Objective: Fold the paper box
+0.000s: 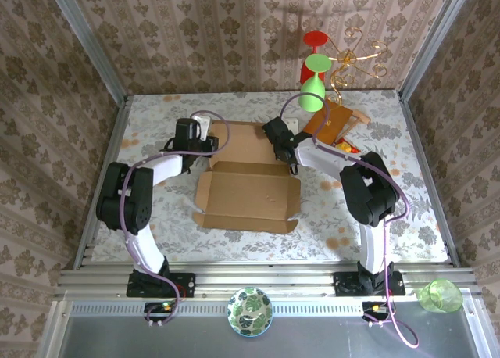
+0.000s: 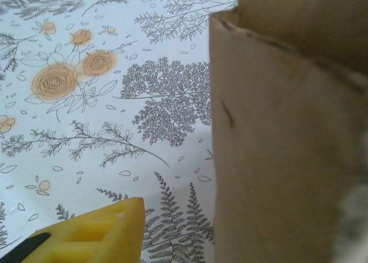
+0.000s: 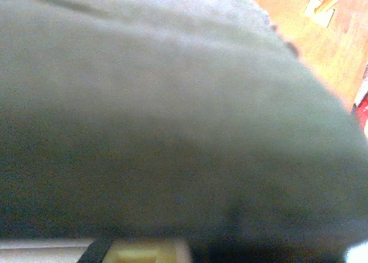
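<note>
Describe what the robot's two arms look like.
Both the left arm and right arm have bulky black joint housings joined by white links, on black bases. A thin purple cable loops along each. The left pincer is black; its finger is yellow with a black edge.

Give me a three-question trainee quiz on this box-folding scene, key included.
1. True or false: the paper box lies fully closed, lid down.
2. What sits at the middle of the near ledge? A) a leaf-patterned bowl B) a roll of tape C) a pair of scissors
3. Fill in: the orange-brown flat piece lies on the table nearer the ___ gripper.

Key: 1 false, it lies open with its flaps spread; 2 A; 3 right gripper.
</note>
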{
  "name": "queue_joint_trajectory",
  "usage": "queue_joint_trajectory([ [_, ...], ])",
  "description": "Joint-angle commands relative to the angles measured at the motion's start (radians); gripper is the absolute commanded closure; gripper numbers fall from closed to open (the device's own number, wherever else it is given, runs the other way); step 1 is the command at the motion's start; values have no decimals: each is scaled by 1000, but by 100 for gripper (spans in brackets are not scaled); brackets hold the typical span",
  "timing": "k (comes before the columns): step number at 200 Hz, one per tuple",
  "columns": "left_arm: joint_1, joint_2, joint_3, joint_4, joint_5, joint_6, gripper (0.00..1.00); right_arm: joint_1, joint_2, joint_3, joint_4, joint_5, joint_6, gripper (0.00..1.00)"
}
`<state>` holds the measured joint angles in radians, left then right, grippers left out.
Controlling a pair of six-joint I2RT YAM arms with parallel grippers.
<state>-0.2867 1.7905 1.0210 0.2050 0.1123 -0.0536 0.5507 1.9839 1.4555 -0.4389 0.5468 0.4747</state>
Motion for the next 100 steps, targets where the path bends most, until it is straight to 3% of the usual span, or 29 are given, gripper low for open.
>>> queue_joint_trajectory([
  [1,0,-17,27,-50,79,-7,59,-7,53,26,-93,-42,-11,100],
  [22,1,14,55,-82,88,-4,76,-12,62,41,-127,-49,0,100],
  [42,-16,31,89,-125,49,2,100,-16,79,73,-179,-42,22,100],
  [61,-35,30,112,-172,-30,6,100,-19,108,129,-275,-13,59,100],
  [100,-40,7,101,-180,-69,-12,100,-20,116,155,-324,-15,87,100],
])
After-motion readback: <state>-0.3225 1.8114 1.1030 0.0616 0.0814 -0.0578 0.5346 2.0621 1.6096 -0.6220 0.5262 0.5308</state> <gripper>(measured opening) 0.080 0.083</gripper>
